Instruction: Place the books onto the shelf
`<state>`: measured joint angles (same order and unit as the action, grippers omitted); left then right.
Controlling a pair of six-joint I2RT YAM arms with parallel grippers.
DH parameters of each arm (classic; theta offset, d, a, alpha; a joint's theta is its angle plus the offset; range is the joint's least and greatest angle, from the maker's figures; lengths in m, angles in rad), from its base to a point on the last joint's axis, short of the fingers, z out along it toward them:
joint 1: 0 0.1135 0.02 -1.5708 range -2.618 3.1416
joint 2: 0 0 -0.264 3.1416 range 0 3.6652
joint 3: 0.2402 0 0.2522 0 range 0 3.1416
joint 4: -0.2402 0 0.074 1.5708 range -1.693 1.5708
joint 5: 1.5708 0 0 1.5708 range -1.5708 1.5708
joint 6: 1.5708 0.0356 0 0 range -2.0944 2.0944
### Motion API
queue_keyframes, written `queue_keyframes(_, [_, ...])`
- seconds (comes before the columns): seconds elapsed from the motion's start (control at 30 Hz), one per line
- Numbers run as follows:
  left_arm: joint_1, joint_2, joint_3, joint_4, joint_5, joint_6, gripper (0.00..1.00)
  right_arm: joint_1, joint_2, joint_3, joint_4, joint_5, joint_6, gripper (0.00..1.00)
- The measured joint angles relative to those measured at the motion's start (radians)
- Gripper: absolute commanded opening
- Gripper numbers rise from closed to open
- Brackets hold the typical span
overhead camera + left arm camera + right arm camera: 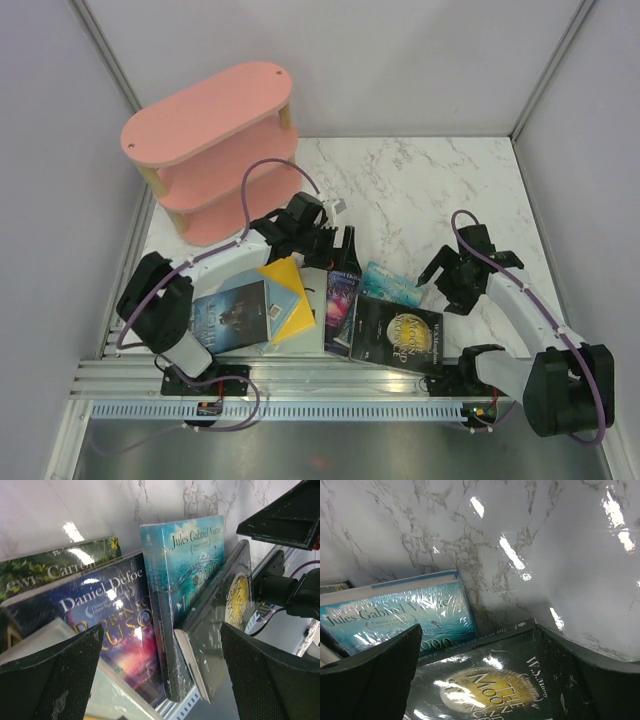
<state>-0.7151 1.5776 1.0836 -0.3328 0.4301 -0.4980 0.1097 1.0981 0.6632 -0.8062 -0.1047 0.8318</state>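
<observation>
Two grippers, both with fingers spread wide, neither holding anything. The left gripper (340, 250) hovers over the far edge of the book pile. In its wrist view the black fingers (55, 675) frame the teal ocean-cover paperback (192, 580) and the dark purple-sunset paperback (117, 625); no contact visible. The teal one sits tilted, its lower side tucked under the black book with gold moon disc (398, 335). A green leafy-cover book (60, 567) lies further back in that view.

The right gripper (447, 278) hangs just right of the teal paperback, apart from it. Its fingers (375, 675) frame the far edge of the moon book and a corner of the teal one; touching nothing that I can see.

Visible books all lie on the white marble tabletop (430, 185), an overlapping pile near the front edge between the two arm bases. A plain yellow book (290, 310) and a dark blue night-scene book (232, 312) are at the left end. The moon book's near edge reaches the aluminium rail (330, 385).

The pink three-tier oval-board shelf (215, 130) stands upright in the far left corner, beside the left wall, well apart from the pile. Bare marble runs from the pile to the far wall and across the far right. Grey walls (400, 60) close in left, far and right.
</observation>
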Motion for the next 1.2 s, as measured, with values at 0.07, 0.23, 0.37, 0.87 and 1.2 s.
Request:
queue_keyframes(0.07, [-0.003, 0.051, 0.006, 0.033, 0.031, 0.000, 1.00, 0.000, 0.000, -0.014, 0.013, -0.010, 0.005, 0.94])
queue_keyframes(0.23, [-0.006, 0.154, 0.026, 0.107, 0.132, 0.002, 1.00, 0.000, 0.014, -0.023, 0.047, -0.024, 0.010, 0.94])
queue_keyframes(0.37, [-0.016, 0.210, 0.039, 0.166, 0.208, 0.004, 1.00, 0.000, 0.043, -0.029, 0.070, -0.031, 0.010, 0.94])
queue_keyframes(0.87, [-0.037, 0.383, 0.138, 0.306, 0.318, -0.004, 0.90, 0.000, 0.144, -0.037, 0.140, -0.061, 0.013, 0.93])
queue_keyframes(1.2, [-0.037, 0.401, 0.098, 0.408, 0.332, -0.036, 0.78, -0.003, 0.167, -0.040, 0.186, -0.109, 0.036, 0.93])
